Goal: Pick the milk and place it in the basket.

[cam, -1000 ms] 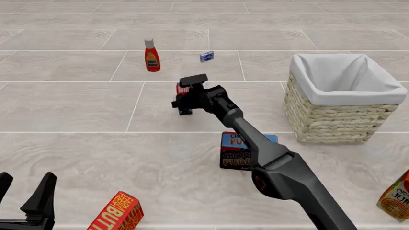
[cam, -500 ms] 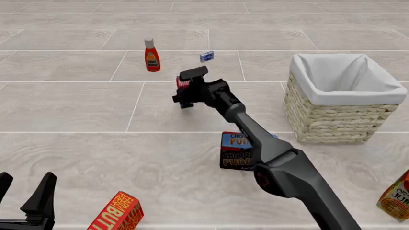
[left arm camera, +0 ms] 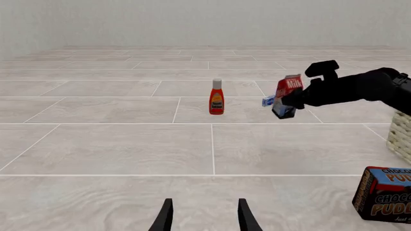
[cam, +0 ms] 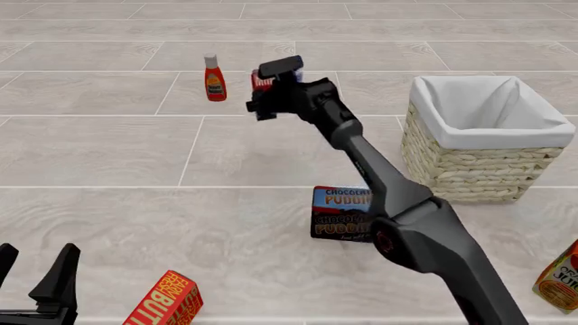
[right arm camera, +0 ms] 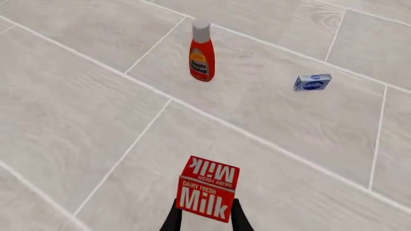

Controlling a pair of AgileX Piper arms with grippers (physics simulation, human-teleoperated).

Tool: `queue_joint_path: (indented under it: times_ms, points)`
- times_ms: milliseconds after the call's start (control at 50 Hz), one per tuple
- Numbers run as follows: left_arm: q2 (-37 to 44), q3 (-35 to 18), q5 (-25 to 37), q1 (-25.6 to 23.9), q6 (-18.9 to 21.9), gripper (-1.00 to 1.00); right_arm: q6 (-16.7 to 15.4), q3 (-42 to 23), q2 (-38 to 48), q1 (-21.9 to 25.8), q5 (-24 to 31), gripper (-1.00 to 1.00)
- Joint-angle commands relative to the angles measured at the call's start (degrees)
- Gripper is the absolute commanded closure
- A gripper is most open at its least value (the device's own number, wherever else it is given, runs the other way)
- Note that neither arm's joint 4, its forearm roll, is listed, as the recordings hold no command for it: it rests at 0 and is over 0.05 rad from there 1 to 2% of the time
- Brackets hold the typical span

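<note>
The milk (cam: 258, 80) is a red carton with white "Milk" lettering, held well above the floor in my right gripper (cam: 262, 100), which is shut on it. In the right wrist view the milk (right arm camera: 208, 188) sits between the two fingers (right arm camera: 172, 219). In the left wrist view the milk (left arm camera: 287, 92) hangs in the air, tilted, to the right of the ketchup. The basket (cam: 470, 169) is pale wicker with a white liner and stands on the right, apart from the milk. My left gripper (cam: 34, 284) is open and empty at the near left, and it also shows in the left wrist view (left arm camera: 204, 215).
A red ketchup bottle (cam: 214, 79) stands just left of the held milk. A small blue box (right arm camera: 313, 82) lies beyond it. A chocolate pudding box (cam: 339, 213) lies under the right arm. A butter box (cam: 167, 301) is near left, and an orange juice carton (cam: 560, 277) near right.
My right gripper has lifted the milk off the floor and raised it about straight up. The left arm has not moved.
</note>
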Motion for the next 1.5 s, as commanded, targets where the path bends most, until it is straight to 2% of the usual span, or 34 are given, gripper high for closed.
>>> queue_joint_path:
  times_ms: [20,180,200,260,280,300,480,540,620,940,1020,1180,1220,1340,1360,1400,1500]
  points:
    - [0.01,0.00,0.00,0.00,0.00,-1.00,0.78,-0.98,-6.26,-1.57,1.67,1.00]
    - [0.01,0.00,0.00,0.00,-0.01,-1.00,0.54,-0.22,-9.92,-3.19,2.81,1.00]
    - [0.01,0.00,0.00,-0.01,-0.01,-1.00,0.54,1.59,-11.36,-3.50,2.14,1.00]
    - [0.00,0.00,0.00,-0.01,-0.01,-1.00,-0.44,17.65,-20.12,-4.67,-5.81,1.00]
    - [0.00,0.00,0.00,0.00,-0.01,-1.00,-0.57,20.33,-21.69,-4.89,-7.01,1.00]
    - [0.00,0.00,0.00,0.00,-0.01,-1.00,-0.57,20.33,-21.69,-4.89,-7.01,1.00]
    - [0.01,0.00,0.00,-0.01,-0.01,-1.00,-1.51,33.55,-31.19,-7.90,-12.29,1.00]
    - [0.00,0.00,0.00,0.00,-0.01,-1.00,-0.40,36.60,-33.78,-9.13,-14.17,1.00]
    - [0.00,0.00,0.00,0.00,0.00,-1.00,-0.49,40.74,-37.26,-10.64,-15.67,1.00]
    - [0.00,0.00,0.00,0.01,-0.03,-1.00,-1.84,49.78,-43.67,-16.33,-17.57,1.00]
    - [0.01,0.00,0.00,0.00,-0.01,-1.00,-1.61,51.70,-44.88,-16.62,-18.27,1.00]
    - [0.02,0.00,-0.01,-0.01,-0.02,-1.00,-1.44,54.08,-46.24,-21.13,-18.34,1.00]
    - [0.03,0.00,-0.01,0.00,-0.01,-1.00,-0.17,55.18,-47.04,-21.39,-18.79,1.00]
    - [0.00,0.00,0.00,-0.01,-0.01,-1.00,-1.87,58.04,-48.36,-24.67,-18.62,1.00]
    - [0.00,0.00,0.00,-0.01,0.00,-1.00,-0.26,58.98,-49.80,-25.97,-19.43,1.00]
    - [-0.01,0.00,0.00,0.00,0.01,-1.00,0.37,59.58,-50.59,-26.02,-19.52,1.00]
    - [0.01,0.00,0.00,0.00,0.00,-1.00,-1.18,61.68,-51.26,-27.82,-18.74,1.00]
